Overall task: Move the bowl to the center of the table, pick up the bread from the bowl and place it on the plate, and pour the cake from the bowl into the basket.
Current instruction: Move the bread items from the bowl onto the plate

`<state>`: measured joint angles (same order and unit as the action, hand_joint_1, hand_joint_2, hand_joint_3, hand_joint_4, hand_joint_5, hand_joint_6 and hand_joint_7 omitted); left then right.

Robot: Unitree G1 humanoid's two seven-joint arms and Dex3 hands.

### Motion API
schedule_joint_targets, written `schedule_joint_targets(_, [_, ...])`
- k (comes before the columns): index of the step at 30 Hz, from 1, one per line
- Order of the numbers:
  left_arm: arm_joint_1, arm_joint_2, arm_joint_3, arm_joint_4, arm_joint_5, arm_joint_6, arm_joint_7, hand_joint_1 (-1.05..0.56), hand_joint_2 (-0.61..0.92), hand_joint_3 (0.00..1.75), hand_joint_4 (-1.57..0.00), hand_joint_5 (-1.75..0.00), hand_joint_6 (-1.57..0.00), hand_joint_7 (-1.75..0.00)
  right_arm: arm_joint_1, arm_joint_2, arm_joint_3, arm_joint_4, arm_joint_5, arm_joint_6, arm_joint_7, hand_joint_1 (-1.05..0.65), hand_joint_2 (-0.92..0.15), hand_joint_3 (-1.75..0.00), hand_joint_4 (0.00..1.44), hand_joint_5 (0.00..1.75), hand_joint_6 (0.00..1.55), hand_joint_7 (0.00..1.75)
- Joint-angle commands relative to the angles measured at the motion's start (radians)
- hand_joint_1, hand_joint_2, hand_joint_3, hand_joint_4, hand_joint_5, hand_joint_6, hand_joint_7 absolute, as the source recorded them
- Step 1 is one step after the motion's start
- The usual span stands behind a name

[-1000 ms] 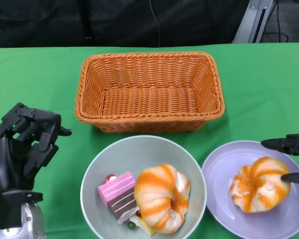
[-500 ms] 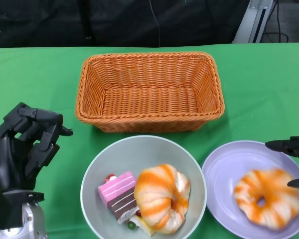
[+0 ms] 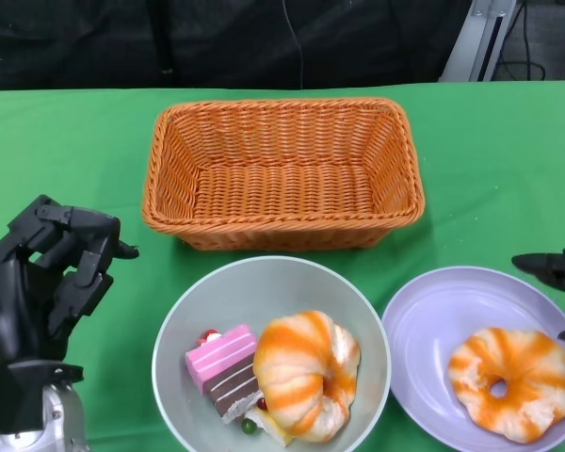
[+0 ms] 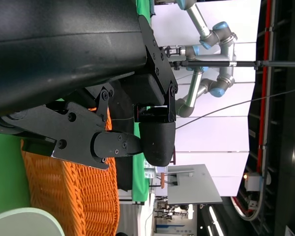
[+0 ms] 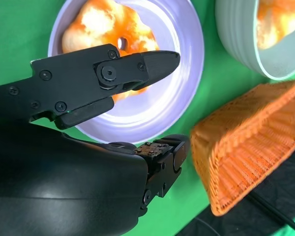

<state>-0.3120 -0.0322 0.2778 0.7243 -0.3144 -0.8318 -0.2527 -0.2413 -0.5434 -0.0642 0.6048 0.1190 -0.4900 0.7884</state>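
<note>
Green tablecloth (image 3: 66,141); grey robot arm (image 4: 214,64) beyond

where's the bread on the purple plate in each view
Head view: the bread lies flat on the purple plate, lower right corner.
Right wrist view: the same bread shows at the top, partly hidden behind the right robot hand.
Left wrist view: not in it.
Shared landmark: the wicker basket appears in all three.
</note>
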Motion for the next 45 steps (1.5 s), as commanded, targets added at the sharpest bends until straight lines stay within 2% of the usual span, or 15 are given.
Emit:
schedule_joint_targets(1, [0.001, 0.007, 0.006, 0.001, 0.004, -0.009, 0.007, -0.17, 0.92, 0.32, -0.79, -1.43, -0.88, -1.04, -0.004, 0.040, -0.038, 0.000, 0.061, -0.044, -0.008, -0.77, -0.92, -0.18, 0.46, 0.04, 0.37, 0.02])
schedule_joint_targets(4, [0.001, 0.005, 0.005, -0.001, 0.010, -0.008, 0.011, -0.17, 0.92, 0.32, -0.80, -1.43, -0.88, -1.05, -0.002, 0.077, -0.051, -0.024, 0.093, -0.074, -0.018, -0.74, -0.92, -0.17, 0.53, 0.07, 0.40, 0.03])
schedule_joint_targets(10, [-0.001, 0.003, 0.005, 0.002, 0.000, -0.006, 0.000, -0.14, 0.92, 0.35, -0.81, -1.43, -0.88, -1.05, -0.003, 0.123, -0.046, -0.118, 0.120, -0.069, -0.033, -0.70, -0.92, -0.15, 0.61, 0.11, 0.45, 0.04])
schedule_joint_targets(17, [0.012, 0.002, 0.001, -0.007, 0.012, -0.016, 0.002, -0.14, 0.92, 0.36, -0.80, -1.42, -0.87, -1.06, -0.015, 0.187, -0.047, -0.189, 0.123, -0.104, -0.084, -0.56, -0.92, -0.06, 0.74, 0.16, 0.62, 0.08])
schedule_joint_targets(23, [0.020, -0.001, -0.005, -0.017, 0.012, -0.019, -0.002, -0.14, 0.92, 0.35, -0.81, -1.39, -0.87, -1.05, -0.033, 0.214, -0.038, -0.232, 0.129, -0.110, -0.095, -0.52, -0.92, -0.03, 0.76, 0.19, 0.66, 0.07])
schedule_joint_targets(30, [0.023, 0.002, -0.010, -0.019, 0.020, -0.020, 0.005, -0.16, 0.92, 0.35, -0.82, -1.40, -0.87, -1.06, -0.015, 0.220, -0.009, -0.382, 0.124, -0.034, -0.114, -0.51, -0.91, -0.01, 0.75, 0.23, 0.67, 0.05])
schedule_joint_targets(31, [0.023, 0.001, -0.011, -0.021, 0.022, -0.019, 0.008, -0.16, 0.92, 0.35, -0.82, -1.40, -0.87, -1.06, -0.013, 0.219, -0.003, -0.403, 0.126, -0.025, -0.111, -0.51, -0.91, 0.00, 0.71, 0.31, 0.67, 0.04])
schedule_joint_targets(32, [0.023, 0.001, -0.011, -0.020, 0.023, -0.019, 0.009, -0.15, 0.92, 0.35, -0.82, -1.40, -0.87, -1.06, -0.012, 0.220, 0.004, -0.426, 0.127, -0.020, -0.109, -0.51, -0.91, 0.00, 0.62, 0.50, 0.68, 0.03])
schedule_joint_targets(34, [0.021, 0.001, -0.009, -0.016, 0.021, -0.022, 0.003, -0.15, 0.92, 0.35, -0.82, -1.40, -0.87, -1.06, -0.012, 0.219, 0.020, -0.471, 0.126, -0.005, -0.107, -0.51, -0.90, 0.00, 0.56, 0.63, 0.68, 0.03])
schedule_joint_targets(40, [0.025, -0.002, -0.011, -0.025, 0.015, -0.015, -0.003, -0.14, 0.92, 0.36, -0.81, -1.40, -0.87, -1.07, -0.003, 0.226, 0.064, -0.593, 0.111, 0.079, -0.128, -0.53, -0.86, 0.00, 0.53, 0.67, 0.71, 0.03])
schedule_joint_targets(45, [0.035, -0.008, -0.013, -0.047, 0.026, -0.009, 0.014, -0.15, 0.92, 0.35, -0.81, -1.41, -0.88, -1.06, -0.018, 0.233, 0.110, -0.641, 0.075, 0.092, -0.138, -0.56, -0.87, 0.00, 0.54, 0.67, 0.73, 0.03])
